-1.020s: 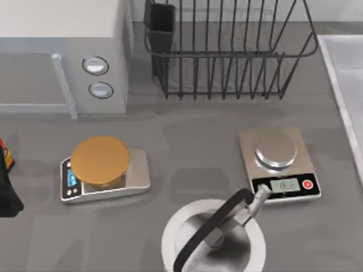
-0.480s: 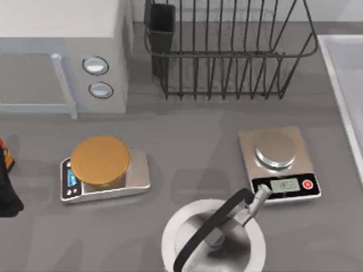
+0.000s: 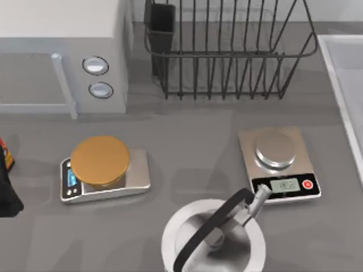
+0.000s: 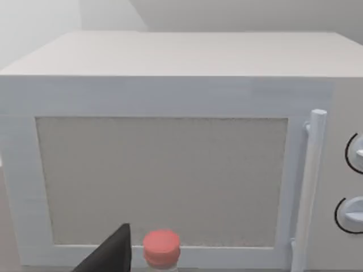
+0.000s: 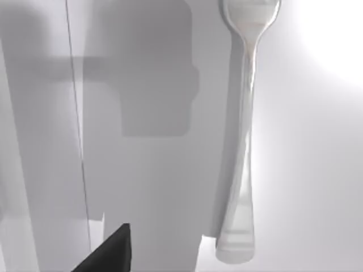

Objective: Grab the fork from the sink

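The bench [image 3: 187, 141] filled the top view, with the microwave [image 3: 62, 51] at upper left and the rack [image 3: 227, 51] at upper centre. The sink [image 3: 340, 73] ran down the right edge, and from above I saw no more than its pale rim and a strip of basin. Lower centre sat the kettle [image 3: 212, 238], flanked by the steel scale [image 3: 278, 164] to its right and the gold-topped scale [image 3: 102, 170] to its left.

My left arm sat parked off the left edge, its wrist camera facing the microwave door with a red-capped bottle [image 4: 161, 249] low in the frame. Its tool [image 4: 110, 255] showed as one dark finger tip at the bottom, so I could not tell whether it was released or clenched.

The right tool [image 5: 108, 252] hung over the sink floor, again a single dark tip at lower left of its view; its state I could not tell either. The fork [image 5: 241, 136] lay flat on the basin floor, running top to bottom right of centre in that view, apart from the tool.

I judged the risk to be a thin, slick handle lying flush on the floor. Fingers descending off-line could skate it aside or jam into the basin.
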